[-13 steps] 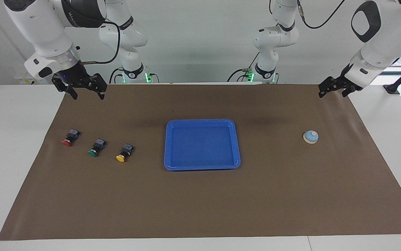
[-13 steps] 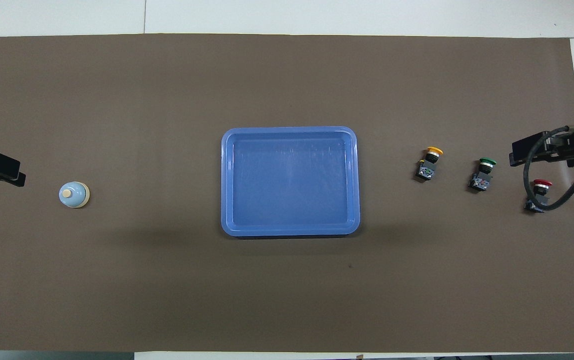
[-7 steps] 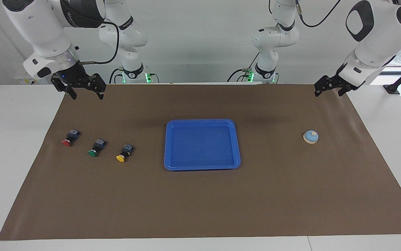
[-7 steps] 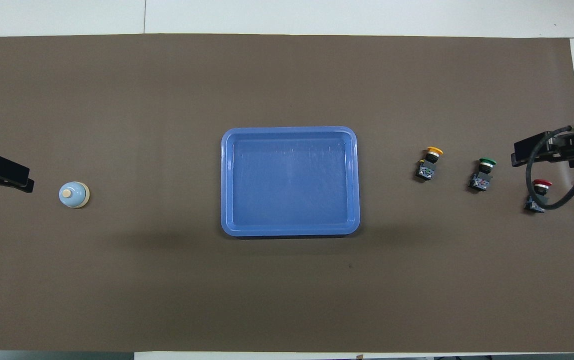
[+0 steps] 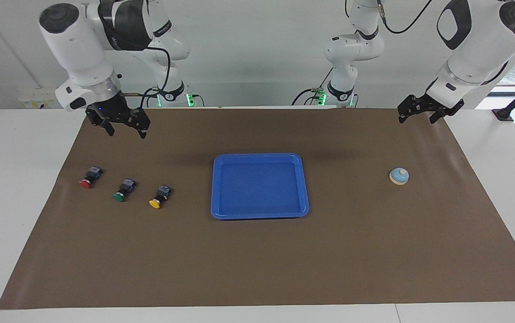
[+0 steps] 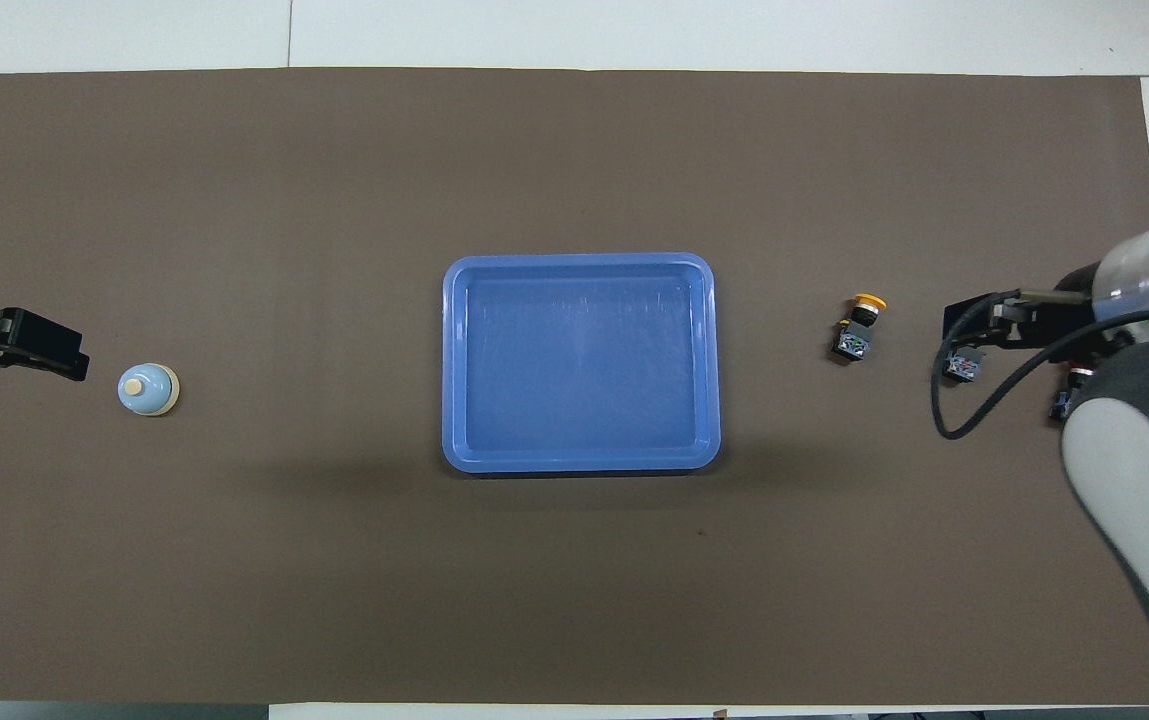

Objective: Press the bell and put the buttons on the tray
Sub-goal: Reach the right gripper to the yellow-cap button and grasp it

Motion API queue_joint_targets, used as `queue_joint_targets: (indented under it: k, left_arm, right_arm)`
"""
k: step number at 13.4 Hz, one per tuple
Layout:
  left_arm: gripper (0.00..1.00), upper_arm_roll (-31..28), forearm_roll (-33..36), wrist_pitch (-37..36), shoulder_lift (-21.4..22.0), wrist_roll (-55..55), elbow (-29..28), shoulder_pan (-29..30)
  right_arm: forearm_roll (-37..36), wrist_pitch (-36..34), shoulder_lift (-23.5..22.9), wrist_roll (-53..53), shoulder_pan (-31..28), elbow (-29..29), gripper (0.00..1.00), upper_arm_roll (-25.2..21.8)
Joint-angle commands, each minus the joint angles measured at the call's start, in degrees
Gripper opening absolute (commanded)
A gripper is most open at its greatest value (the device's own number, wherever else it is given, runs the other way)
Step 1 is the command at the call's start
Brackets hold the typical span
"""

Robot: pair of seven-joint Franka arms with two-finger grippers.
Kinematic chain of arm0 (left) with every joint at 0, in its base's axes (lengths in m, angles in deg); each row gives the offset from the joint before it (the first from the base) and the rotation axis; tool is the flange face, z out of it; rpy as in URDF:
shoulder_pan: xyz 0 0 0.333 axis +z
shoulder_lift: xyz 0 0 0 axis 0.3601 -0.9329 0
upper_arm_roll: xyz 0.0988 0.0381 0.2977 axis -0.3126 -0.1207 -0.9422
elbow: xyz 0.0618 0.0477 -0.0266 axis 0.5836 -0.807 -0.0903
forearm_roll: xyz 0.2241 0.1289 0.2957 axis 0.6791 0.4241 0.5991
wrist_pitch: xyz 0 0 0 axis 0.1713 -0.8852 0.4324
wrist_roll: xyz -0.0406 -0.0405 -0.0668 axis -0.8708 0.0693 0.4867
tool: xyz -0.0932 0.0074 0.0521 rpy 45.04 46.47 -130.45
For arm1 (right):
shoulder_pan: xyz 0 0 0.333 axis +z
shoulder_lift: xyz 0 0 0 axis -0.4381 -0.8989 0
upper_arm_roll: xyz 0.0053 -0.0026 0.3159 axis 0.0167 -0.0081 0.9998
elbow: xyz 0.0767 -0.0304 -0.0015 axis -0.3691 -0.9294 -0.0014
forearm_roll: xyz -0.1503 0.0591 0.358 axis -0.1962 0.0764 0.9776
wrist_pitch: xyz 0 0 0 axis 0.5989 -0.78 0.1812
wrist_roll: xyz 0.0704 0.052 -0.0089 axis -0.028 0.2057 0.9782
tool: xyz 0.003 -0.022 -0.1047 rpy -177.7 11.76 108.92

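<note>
With both pincers open and empty, we hang our left pincer [image 5: 414, 114] by the bell [image 5: 399, 176] and our right pincer [image 5: 123, 128] above 3 buttons [image 5: 125, 186], the tray [image 5: 259, 213] mid-desk between them.

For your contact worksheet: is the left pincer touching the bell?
Apart. The facing view shows the left pincer raised, open and empty, with bare mat between it and the bell.

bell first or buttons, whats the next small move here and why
Probably bring the right gripper down over the yellow button to grasp it. The left gripper hangs open above the brown mat, clear of the bell, which stands untouched at that arm's end. The tray is empty, and the right gripper is open in the air, holding none of the buttons.
</note>
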Motion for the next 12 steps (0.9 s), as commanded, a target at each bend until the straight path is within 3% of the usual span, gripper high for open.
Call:
queue_joint_targets:
  k: [1,5,12]
  left_arm:
    - [1.00,-0.2,0.3,-0.6,0.2,0.0,0.2,-0.1]
    - [1.00,-0.3,0.3,-0.5,0.5,-0.1,0.2,0.4]
    - [1.00,-0.2,0.3,-0.5,0.5,-0.1,0.2,0.3]
  right_arm:
    - [0.3,10.3,-0.8,-5.7,1.5,-9.1,1.00,0.1]
    - [-0.2,28.6,-9.6,-7.2,1.0,-14.4,1.00,0.0]
    - [-3.6,38.5,-20.2,-11.6,0.7,-12.0,1.00,-0.4]
